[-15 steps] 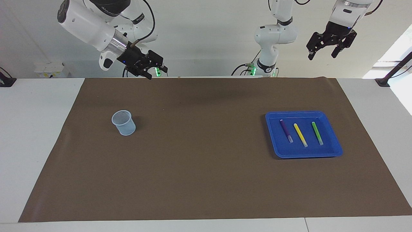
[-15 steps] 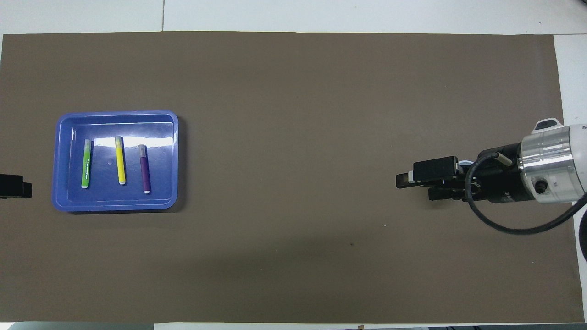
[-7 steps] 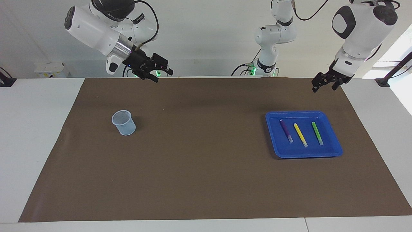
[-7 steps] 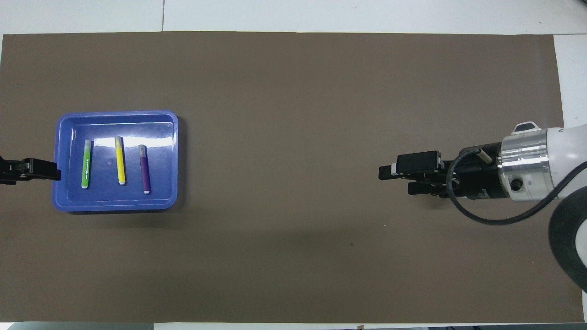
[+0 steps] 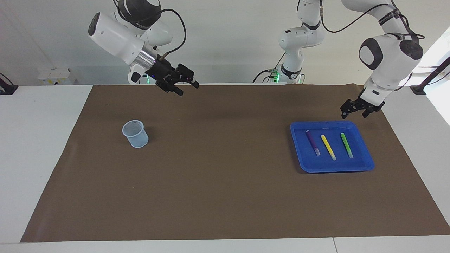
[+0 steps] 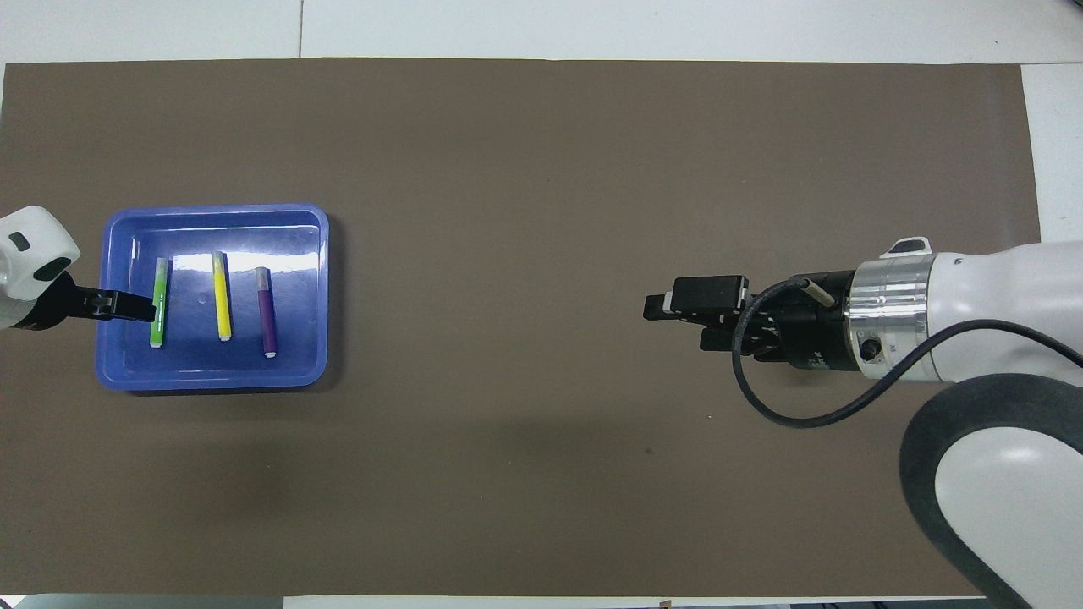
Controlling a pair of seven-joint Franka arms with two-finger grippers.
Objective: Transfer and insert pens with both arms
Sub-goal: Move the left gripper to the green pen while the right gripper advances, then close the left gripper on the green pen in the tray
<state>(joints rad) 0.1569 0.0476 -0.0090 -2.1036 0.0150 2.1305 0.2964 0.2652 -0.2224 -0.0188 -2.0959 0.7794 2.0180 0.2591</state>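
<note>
The left pincer (image 5: 355,111), fingers spread and holding nothing, hangs in the air above the outer side of the blue tray (image 5: 365,160), at the left arm's end of the worktop (image 5: 35,140). Three pens lie side by side, apart from one another, on the tray's floor: the green pen (image 5: 346,145) toward the tray's outer edge, the yellow pen (image 5: 328,147) in the middle, and the purple pen (image 5: 312,143) toward the worktop's centre, each with its pale end pointing away from the robots. The right pincer (image 5: 185,88), likewise released and empty, is raised above the brown mat (image 5: 225,196) about midway between the mat's front and back edges, tilted down toward the middle of the worktop. A clear plastic cup (image 5: 135,134) stands upright on the mat toward the right arm's end, well apart from the tray.
</note>
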